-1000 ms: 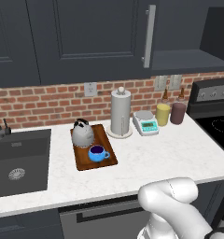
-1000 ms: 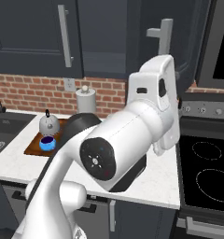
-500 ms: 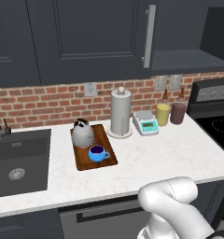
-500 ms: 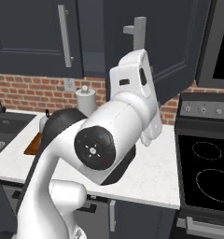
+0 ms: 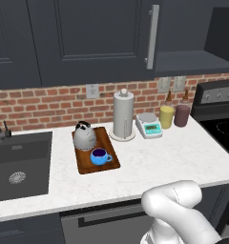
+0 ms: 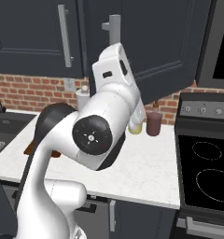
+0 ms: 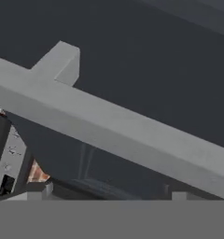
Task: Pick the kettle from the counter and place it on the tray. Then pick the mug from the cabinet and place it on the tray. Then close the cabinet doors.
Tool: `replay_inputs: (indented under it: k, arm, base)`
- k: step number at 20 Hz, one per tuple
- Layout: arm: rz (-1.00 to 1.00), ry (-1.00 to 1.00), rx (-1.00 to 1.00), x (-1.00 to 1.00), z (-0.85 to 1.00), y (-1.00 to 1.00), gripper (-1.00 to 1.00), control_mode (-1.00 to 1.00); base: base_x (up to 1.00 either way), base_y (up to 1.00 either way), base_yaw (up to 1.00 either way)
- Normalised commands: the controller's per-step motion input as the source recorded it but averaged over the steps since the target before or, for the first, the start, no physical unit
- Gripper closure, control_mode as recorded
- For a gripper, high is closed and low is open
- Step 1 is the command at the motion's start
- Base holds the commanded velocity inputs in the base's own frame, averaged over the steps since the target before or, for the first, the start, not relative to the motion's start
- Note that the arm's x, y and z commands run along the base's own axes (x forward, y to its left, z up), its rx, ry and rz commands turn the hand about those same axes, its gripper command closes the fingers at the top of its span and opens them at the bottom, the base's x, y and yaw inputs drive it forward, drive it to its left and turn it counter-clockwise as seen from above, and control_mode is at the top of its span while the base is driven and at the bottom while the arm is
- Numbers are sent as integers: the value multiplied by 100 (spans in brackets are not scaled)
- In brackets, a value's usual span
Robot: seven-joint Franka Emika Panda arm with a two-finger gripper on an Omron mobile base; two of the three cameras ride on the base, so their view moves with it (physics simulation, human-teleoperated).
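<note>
No readable text, label, brand, number or sign appears in any of the views. The small scale on the countertop has a teal display panel, but nothing on it can be made out. The stove's control panel shows round knobs with no legible markings.

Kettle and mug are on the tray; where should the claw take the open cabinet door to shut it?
By the long silver bar handle on the cabinet door, coming at its outer face. The bar stands off the panel on posts, leaving room for fingers either side.
</note>
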Motion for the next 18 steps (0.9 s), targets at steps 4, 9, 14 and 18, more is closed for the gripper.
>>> replay_inputs:
  k: [4,9,14,18]
  arm:
    - [15,1,-3,62,-1,56,-100,-100]
    - [12,4,0,78,0,49,-100,-100]
    - [9,11,0,98,-3,40,-100,-100]
    - [6,12,0,100,-7,31,-100,-100]
  base:
    - [0,0,0]
    - [0,0,0]
    - [0,0,0]
    - [0,0,0]
